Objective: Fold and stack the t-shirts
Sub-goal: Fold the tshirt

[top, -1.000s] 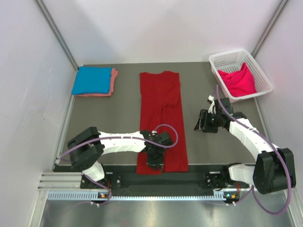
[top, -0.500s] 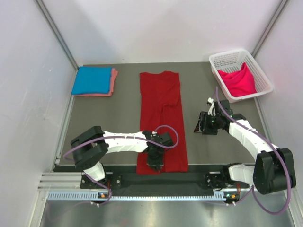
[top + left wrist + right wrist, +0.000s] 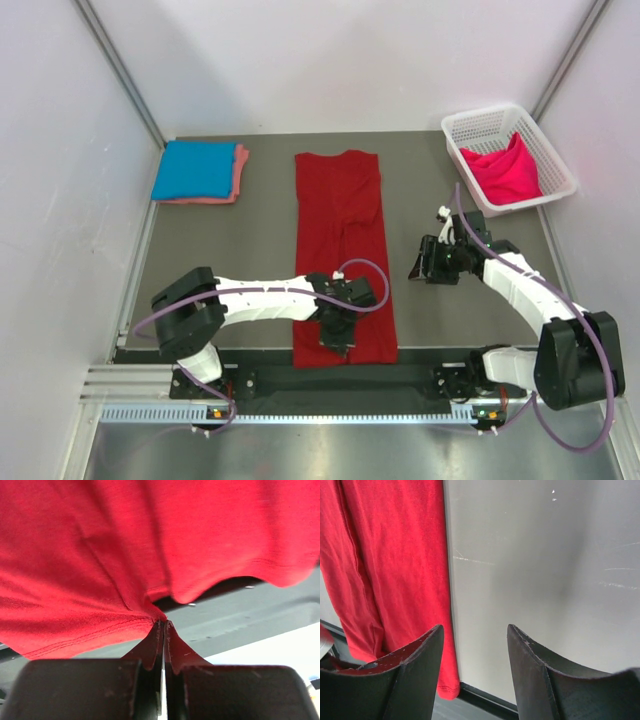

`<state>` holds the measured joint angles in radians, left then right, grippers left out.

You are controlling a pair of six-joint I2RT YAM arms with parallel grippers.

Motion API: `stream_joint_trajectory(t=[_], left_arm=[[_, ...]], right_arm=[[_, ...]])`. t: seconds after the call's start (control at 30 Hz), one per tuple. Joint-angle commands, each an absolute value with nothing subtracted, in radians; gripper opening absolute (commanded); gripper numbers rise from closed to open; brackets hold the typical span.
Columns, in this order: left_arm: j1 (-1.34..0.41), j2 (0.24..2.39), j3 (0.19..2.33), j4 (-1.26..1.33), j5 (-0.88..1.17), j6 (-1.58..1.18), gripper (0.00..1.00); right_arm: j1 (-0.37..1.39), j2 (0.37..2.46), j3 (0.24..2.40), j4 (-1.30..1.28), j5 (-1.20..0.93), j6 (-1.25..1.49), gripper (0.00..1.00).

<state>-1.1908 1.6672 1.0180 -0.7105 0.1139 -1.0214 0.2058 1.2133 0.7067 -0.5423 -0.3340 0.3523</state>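
a matte grey table (image 3: 250, 250) fills the floor of a white-walled booth, with faint scratches showing on it in the right wrist view. slanted metal posts (image 3: 120, 70) run up the far corners. a slotted aluminium rail (image 3: 300, 412) runs along the near edge, below the arm bases.

the dark red t-shirt (image 3: 340, 220) lies down the middle of the table as a long narrow strip, collar end far and hem at the near edge. a soft crease runs along its length. in the left wrist view its stitched hem puckers into a peak, with a dark gap under the cloth beside it.

the left tool (image 3: 161, 627) is clamped on that near hem, its fingers pressed together with the red cloth pinched between the tips.

the right tool (image 3: 475, 632) hangs over bare table to the right of the strip, fingers apart and holding nothing.

at the far left corner the bright blue t-shirt (image 3: 195, 168) sits folded on the salmon pink t-shirt (image 3: 241, 165), whose edge peeks out on the right.

the hot pink t-shirt (image 3: 503, 172) lies bunched inside the white lattice basket (image 3: 490, 122) at the far right corner.
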Motion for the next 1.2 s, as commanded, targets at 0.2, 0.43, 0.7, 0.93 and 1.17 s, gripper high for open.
stream_joint_trajectory(t=[0.2,0.43,0.7,0.93,1.17], left_arm=[[-1.220,1.733,1.085,-0.733,0.115,-0.982,0.00],[-1.221,1.753,1.071,-0.727,0.133,-0.963,0.00],[-1.220,1.727,1.066,-0.670,0.186,-0.914,0.17],[-1.194,1.490,1.097,-0.672,0.041,-0.853,0.48],[-1.021,1.298,1.121,-0.753,-0.051,-0.795,0.49]], right_arm=[[0.216,1.223,0.687,-0.495,-0.344,0.359,0.54],[0.216,1.236,0.680,-0.488,-0.344,0.362,0.54],[0.222,1.304,0.727,-0.457,-0.339,0.367,0.54],[0.229,1.445,0.888,-0.396,-0.325,0.402,0.54],[0.238,1.666,1.144,-0.388,-0.359,0.434,0.54]])
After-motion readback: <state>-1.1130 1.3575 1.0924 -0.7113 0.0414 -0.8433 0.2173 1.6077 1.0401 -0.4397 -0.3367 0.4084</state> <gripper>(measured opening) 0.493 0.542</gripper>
